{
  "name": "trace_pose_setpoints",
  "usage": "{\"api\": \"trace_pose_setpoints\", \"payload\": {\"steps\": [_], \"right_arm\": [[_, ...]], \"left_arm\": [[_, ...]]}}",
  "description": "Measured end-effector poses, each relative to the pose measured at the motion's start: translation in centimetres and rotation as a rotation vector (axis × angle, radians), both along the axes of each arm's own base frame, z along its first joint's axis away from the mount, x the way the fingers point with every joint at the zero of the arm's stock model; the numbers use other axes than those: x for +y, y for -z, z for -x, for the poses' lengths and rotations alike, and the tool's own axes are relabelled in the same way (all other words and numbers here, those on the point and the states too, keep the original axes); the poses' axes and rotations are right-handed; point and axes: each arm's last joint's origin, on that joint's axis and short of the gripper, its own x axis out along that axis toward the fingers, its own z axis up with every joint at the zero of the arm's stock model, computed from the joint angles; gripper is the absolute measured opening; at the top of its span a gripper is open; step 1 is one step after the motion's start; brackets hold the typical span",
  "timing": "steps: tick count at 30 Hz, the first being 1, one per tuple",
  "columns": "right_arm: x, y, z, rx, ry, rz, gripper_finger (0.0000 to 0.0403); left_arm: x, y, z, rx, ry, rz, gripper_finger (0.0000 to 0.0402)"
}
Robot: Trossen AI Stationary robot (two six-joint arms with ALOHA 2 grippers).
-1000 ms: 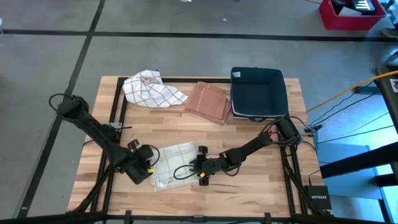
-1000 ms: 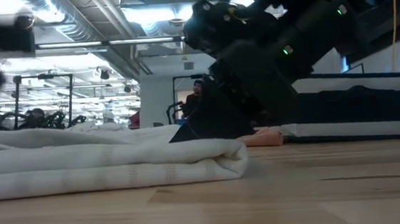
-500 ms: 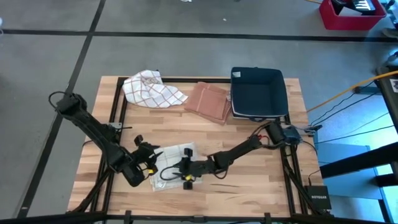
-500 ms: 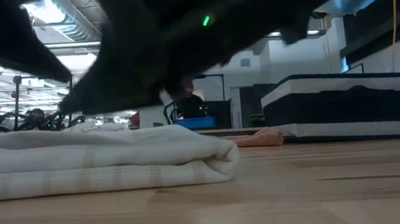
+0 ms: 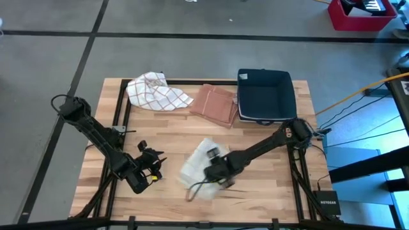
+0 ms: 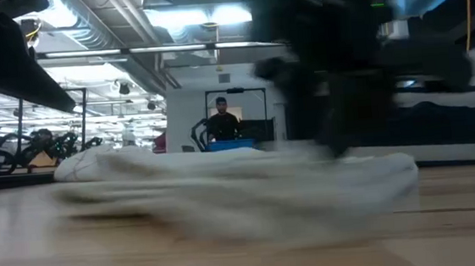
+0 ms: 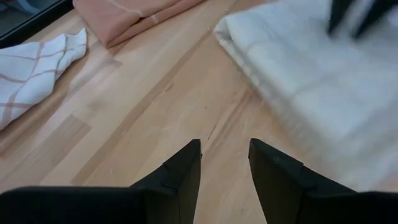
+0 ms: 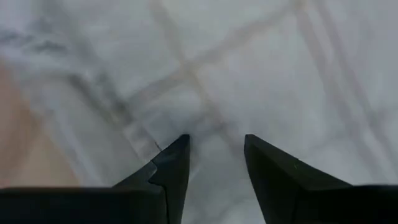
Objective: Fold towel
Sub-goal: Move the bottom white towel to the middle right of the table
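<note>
— Cream-white, faint-checked: that's the towel [image 5: 197, 167] in the high view, lying mid-table toward the front edge. What's the step?

— I judge it's squaring and pressing the fold. My right gripper [image 5: 217, 171] is down on the towel's right part, arm stretched low across the table from the right. My left gripper [image 5: 151, 171] sits just beside the towel's left edge, off the cloth, arm bent low. To do it well I'd press flat and slide slowly, so the layers don't shear.

— And the low view?

— Poor there. The towel [image 6: 242, 188] is smeared with motion and a dark arm stands over its right end; probably mine, the right one, though I can't be sure.

— Left wrist view?

— My left fingers [image 7: 180, 177] stand parted with nothing between them, over bare wood. The towel [image 7: 311, 81] lies ahead, the checked cloth [image 7: 31, 71] and the pink folded cloth [image 7: 134, 18] farther off.

— Right wrist view?

— My right fingers [image 8: 171, 171] are parted too, tips on or just above the towel [image 8: 249, 68]. No cloth is pinched that I can see.
</note>
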Motion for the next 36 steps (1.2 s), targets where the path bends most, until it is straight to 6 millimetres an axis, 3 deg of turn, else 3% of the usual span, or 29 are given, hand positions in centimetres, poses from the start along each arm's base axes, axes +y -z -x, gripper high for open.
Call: {"api": "trace_pose_setpoints", "payload": {"steps": [2,5,8,11,14,22,25,32,36], "right_arm": [[-0.6,-1.5,2.2,0.110,-0.018,0.125,0.0159],[-0.9,-4.4,3.5,0.064,0.047,0.165,0.0159],[-0.7,-6.0,3.2,-0.076,0.240,0.051,0.0159],[-0.5,-6.4,2.5,-0.199,0.419,-0.041,0.0159],[-0.5,-5.7,1.9,-0.256,0.511,-0.070,0.0159],[-3.2,-0.3,2.4,-0.226,0.716,-0.137,0.0159],[-3.6,0.7,2.8,-0.219,0.764,-0.176,0.0159],[-3.7,2.2,5.9,-0.067,0.953,-0.107,0.0159],[-3.2,2.3,7.8,-0.017,1.031,0.023,0.0159]], "left_arm": [[0.0,0.0,0.0,-0.001,-0.002,0.000,0.0129],[0.1,0.0,-0.1,-0.002,-0.005,-0.001,0.0129],[0.1,0.0,-0.1,-0.003,-0.008,0.000,0.0129],[0.2,0.0,-0.2,-0.008,-0.019,0.007,0.0129],[0.1,-0.1,-0.3,-0.016,-0.019,0.017,0.0129],[0.1,-0.1,-0.3,-0.024,-0.016,0.023,0.0129],[0.1,-0.1,-0.3,-0.024,-0.017,0.023,0.0129],[0.0,-0.1,-0.3,-0.027,-0.019,0.026,0.0129],[0.0,-0.1,-0.3,-0.028,-0.020,0.029,0.0129]]}}
